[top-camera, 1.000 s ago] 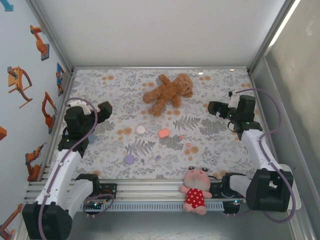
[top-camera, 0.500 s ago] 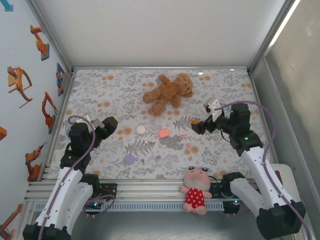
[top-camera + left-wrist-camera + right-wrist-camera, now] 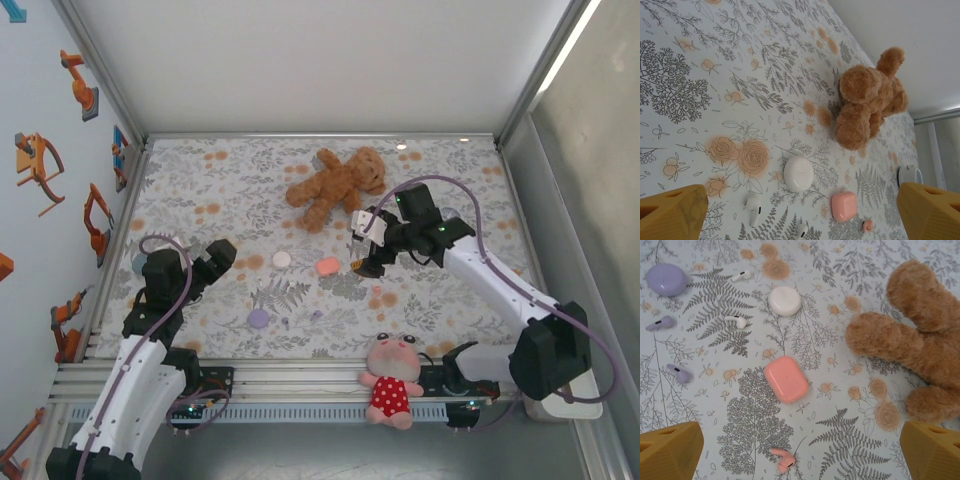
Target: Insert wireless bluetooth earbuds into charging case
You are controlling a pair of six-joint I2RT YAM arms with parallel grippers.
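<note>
- Broadly, the floral table cover [image 3: 440, 300] spreads under everything, and all the small pieces lie on it.
- The brown teddy bear [image 3: 338, 185] sprawls toward the far side. In my right wrist view its limbs [image 3: 920, 335] take up the right side.
- A pink plush doll [image 3: 392, 385] in a red spotted dress sits at the near edge, between my two arm bases.
- My right claw [image 3: 360, 250] hangs over the middle of the cover, just beside the pink case, with its yellow pads [image 3: 670, 450] spread wide and nothing between them.
- My left claw [image 3: 213, 258] hangs over the left side, near the white case. Its pads [image 3: 672, 212] are also wide apart and grip nothing.
- Three closed charging cases lie apart from one another: the pink case [image 3: 785, 379] in the middle, the round white case [image 3: 784, 301] to the left of it, and the purple case [image 3: 666, 279] off by itself.
- The two purple earbuds [image 3: 680, 373] lie loose near the purple case, outside it and apart from each other.
- Two pink earbuds lie loose on the cover, close to the pink case but not touching it, one of them in the open span of my right claw's view.
- Two white earbuds [image 3: 736, 320] lie loose between the white case and the purple case.
</note>
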